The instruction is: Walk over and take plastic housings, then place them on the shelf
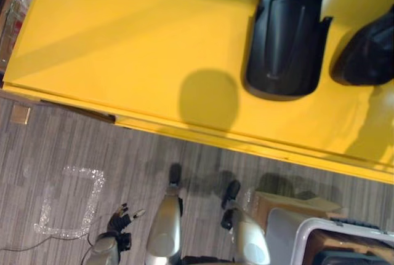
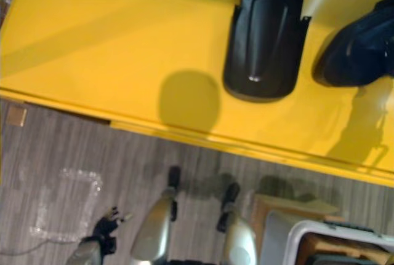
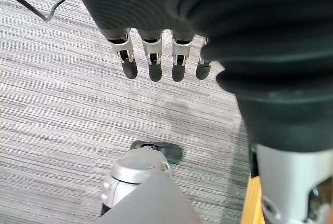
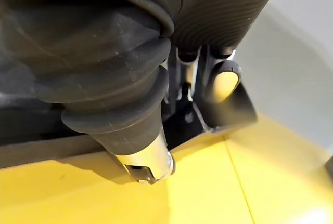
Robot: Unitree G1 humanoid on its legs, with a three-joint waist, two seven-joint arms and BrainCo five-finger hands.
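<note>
A long black plastic housing (image 1: 283, 31) lies flat on the yellow shelf top (image 1: 123, 50), right of its middle. A second black housing (image 1: 369, 47) rests at the right edge of the eye views. In the right wrist view my right hand (image 4: 223, 78) is low over the yellow surface, against a black housing (image 4: 229, 115). Its dark cover hides most of its fingers. My left hand (image 1: 120, 222) hangs by my side above the grey floor. Its fingers (image 3: 151, 60) are straight and hold nothing.
A cardboard box (image 1: 295, 206) and a white bin (image 1: 308, 234) stand on the floor at the lower right, close to the shelf's front edge (image 1: 246, 145). A clear plastic piece (image 1: 68, 203) lies on the carpet at the lower left. Packed goods (image 1: 18, 7) sit past the shelf's left end.
</note>
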